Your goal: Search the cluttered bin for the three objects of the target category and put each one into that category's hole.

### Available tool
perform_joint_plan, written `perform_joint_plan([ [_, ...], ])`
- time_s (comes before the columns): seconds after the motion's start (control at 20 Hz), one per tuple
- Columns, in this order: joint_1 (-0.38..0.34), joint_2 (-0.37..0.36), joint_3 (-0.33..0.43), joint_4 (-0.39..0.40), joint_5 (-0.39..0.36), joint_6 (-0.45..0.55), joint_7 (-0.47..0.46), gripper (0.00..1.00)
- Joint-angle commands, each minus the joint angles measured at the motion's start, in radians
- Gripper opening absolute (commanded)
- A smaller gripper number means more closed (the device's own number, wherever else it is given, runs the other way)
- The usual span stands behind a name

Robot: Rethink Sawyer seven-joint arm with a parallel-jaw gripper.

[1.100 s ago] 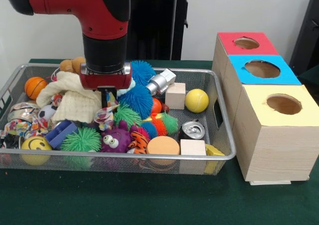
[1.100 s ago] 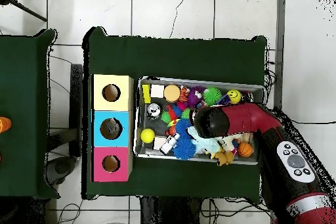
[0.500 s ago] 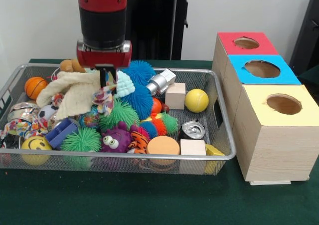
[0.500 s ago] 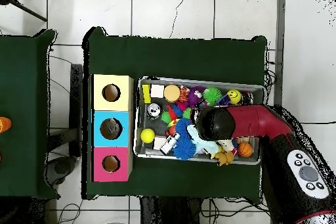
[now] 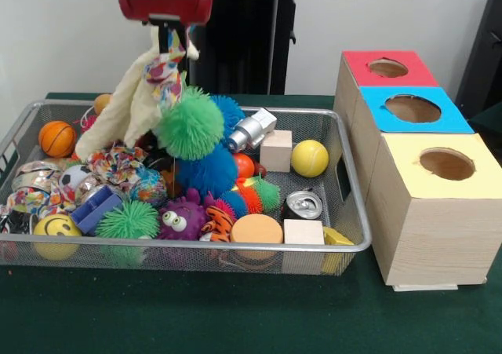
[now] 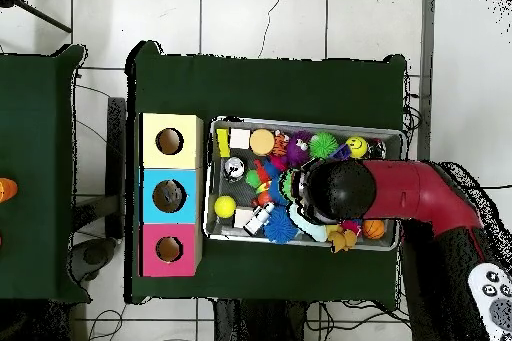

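Note:
My gripper [image 5: 166,38] is high above the wire bin [image 5: 235,247], shut on a colourful patterned cloth [image 5: 165,67]. A cream cloth [image 5: 127,109] hangs from the same grip, its lower end still trailing into the bin. A green spiky ball [image 5: 190,124] is lifted with the cloths and hangs just under them. Below it rests a blue spiky ball [image 5: 209,170]. Three hole boxes stand to the right: red [image 5: 388,67], blue [image 5: 413,108], yellow [image 5: 447,164]. In the overhead view the arm [image 6: 345,189] covers the gripper and most of what it holds.
The bin also holds a yellow ball [image 5: 310,158], wooden cube [image 5: 276,150], silver toy [image 5: 252,128], crushed can [image 5: 303,205], orange disc [image 5: 256,229], purple monster [image 5: 180,220], smiley ball [image 5: 56,228] and small basketball [image 5: 56,138]. Overhead, the boxes [image 6: 169,195] lie left of the bin [image 6: 300,122].
The gripper has risen steeply from the clutter, pulling the patterned and cream cloths up. The green spiky ball came up with them, uncovering toys at the bin's left.

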Motion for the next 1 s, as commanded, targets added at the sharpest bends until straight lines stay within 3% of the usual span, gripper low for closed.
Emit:
perform_joint_plan([
  [0.05, 0.03, -0.128, 0.038, 0.078, 0.09, 0.142, -0.068, 0.0],
  [0.65, 0.061, -0.142, 0.001, 0.085, 0.086, 0.148, -0.055, 0.0],
  [0.8, 0.057, -0.082, -0.014, 0.116, 0.067, 0.059, -0.015, 0.0],
  [1.0, 0.054, 0.031, -0.051, 0.111, -0.016, -0.067, 0.025, 0.0],
])
